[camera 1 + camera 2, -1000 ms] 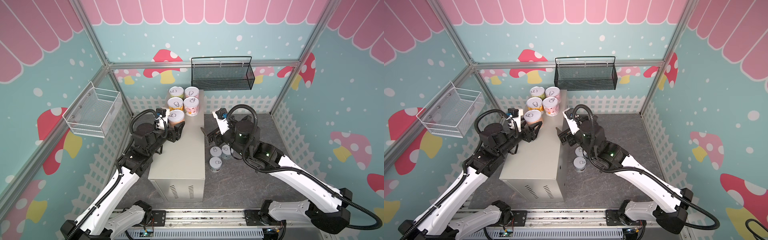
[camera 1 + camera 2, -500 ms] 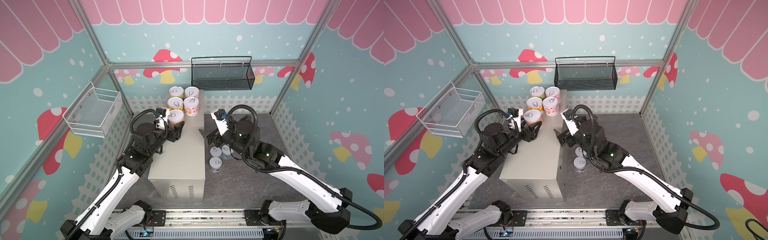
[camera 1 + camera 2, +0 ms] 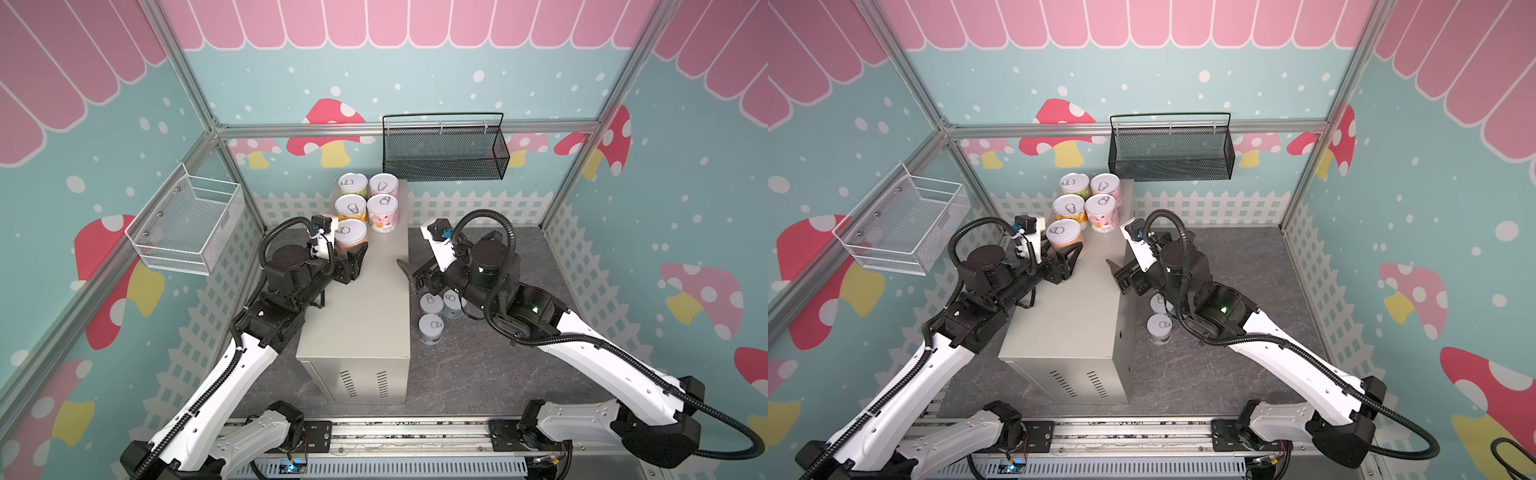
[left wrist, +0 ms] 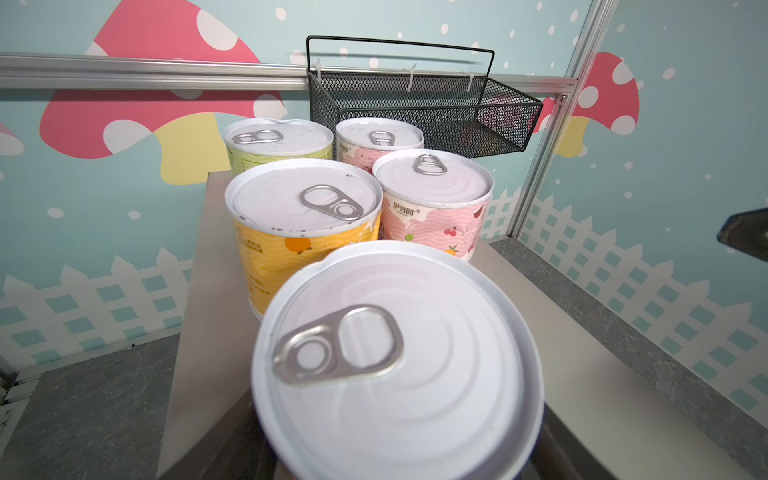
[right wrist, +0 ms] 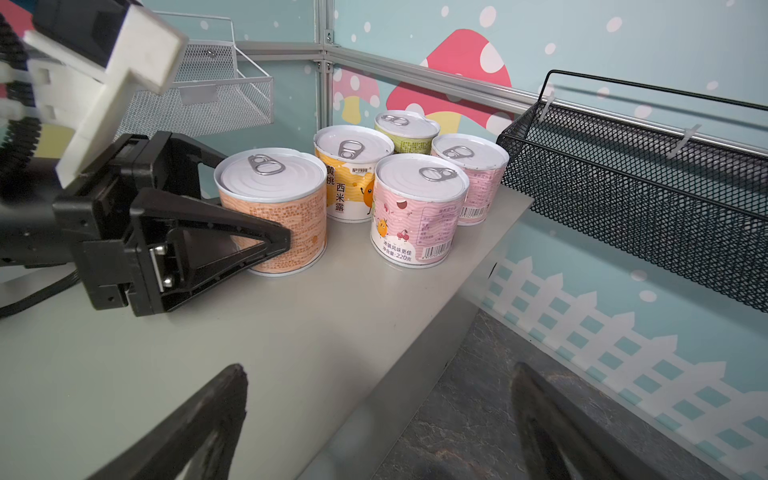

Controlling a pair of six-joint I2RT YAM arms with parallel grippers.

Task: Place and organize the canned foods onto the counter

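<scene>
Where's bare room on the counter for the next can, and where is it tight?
Free: the slot beside the orange can, in front of the near pink can, and the whole counter top from there to its vent end. Crowded: the far end, five cans packed, left gripper shut on the orange one.

left arm [image 3: 231, 376] and right arm [image 3: 590, 353]: white moulded link shells, black joint housings, same build on both. black ribbed cable conduit [image 3: 484, 212] loops off each wrist and runs along the links. wrist camera [image 3: 440, 229]: small black box on a white bracket, blue connector at its plug. green indicator light [image 3: 536, 309] on a black right-arm joint. left end effector [image 3: 352, 254] and right end effector [image 5: 378, 370]: black; fingers [image 5: 216, 222] are hollow triangular frames tapering to a point, two silver screws [image 5: 166, 282] at a finger root. black bases mounted on a silver rail [image 3: 395, 432].
</scene>
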